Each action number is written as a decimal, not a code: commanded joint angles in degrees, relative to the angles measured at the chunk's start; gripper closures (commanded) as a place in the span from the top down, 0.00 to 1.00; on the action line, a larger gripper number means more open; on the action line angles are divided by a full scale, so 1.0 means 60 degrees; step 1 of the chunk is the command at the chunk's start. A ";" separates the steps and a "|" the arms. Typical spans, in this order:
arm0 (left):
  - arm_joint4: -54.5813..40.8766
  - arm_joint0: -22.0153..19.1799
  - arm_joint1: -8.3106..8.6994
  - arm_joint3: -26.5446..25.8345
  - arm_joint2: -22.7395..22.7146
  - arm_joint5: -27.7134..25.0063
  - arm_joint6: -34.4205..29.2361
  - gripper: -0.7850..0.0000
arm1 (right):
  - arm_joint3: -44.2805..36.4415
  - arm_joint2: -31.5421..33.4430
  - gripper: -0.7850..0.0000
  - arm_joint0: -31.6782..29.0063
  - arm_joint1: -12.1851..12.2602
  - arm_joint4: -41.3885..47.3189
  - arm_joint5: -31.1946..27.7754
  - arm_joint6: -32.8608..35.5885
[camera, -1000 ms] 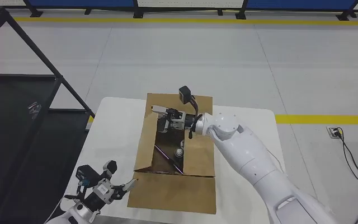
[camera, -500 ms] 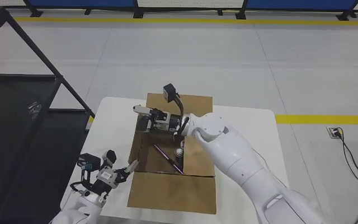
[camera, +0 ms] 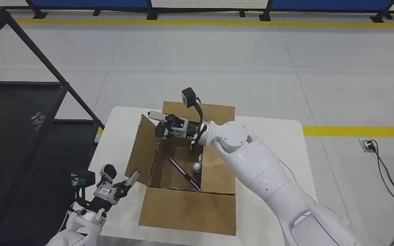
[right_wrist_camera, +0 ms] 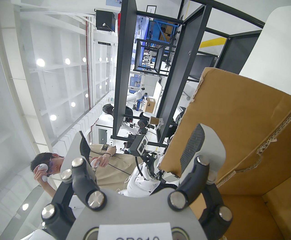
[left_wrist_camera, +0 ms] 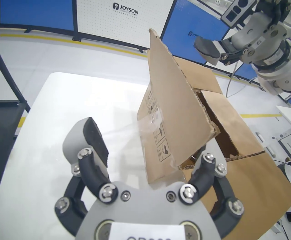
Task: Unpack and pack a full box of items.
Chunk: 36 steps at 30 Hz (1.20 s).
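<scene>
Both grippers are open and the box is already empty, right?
Not empty. The top view shows a thin purple stick and a small white item inside the box. The left gripper and right gripper are open.

White table (camera: pixel 122 130) carries a cardboard box (camera: pixel 188 212) (flaps open).

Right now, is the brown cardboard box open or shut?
Open: the brown cardboard box has its flaps spread, inside showing.

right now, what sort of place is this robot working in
Likely a robotics lab or factory test hall rather than a home. A yellow floor line marks off the area, blue partition panels fence it, and black metal racks stand nearby.
</scene>
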 commanded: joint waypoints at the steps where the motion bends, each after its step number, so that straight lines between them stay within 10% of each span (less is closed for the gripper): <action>1: -0.0095 0.0036 -0.0003 0.0018 -0.0093 0.0010 0.0042 1.00 | 0.0000 0.0000 1.00 0.0000 0.0000 0.0000 0.0000 0.0000; 36: -0.0129 -0.0529 -0.0101 0.1037 -0.0280 0.0926 -0.0345 1.00 | 0.0000 0.0000 1.00 0.0000 0.0000 0.0000 0.0000 0.0000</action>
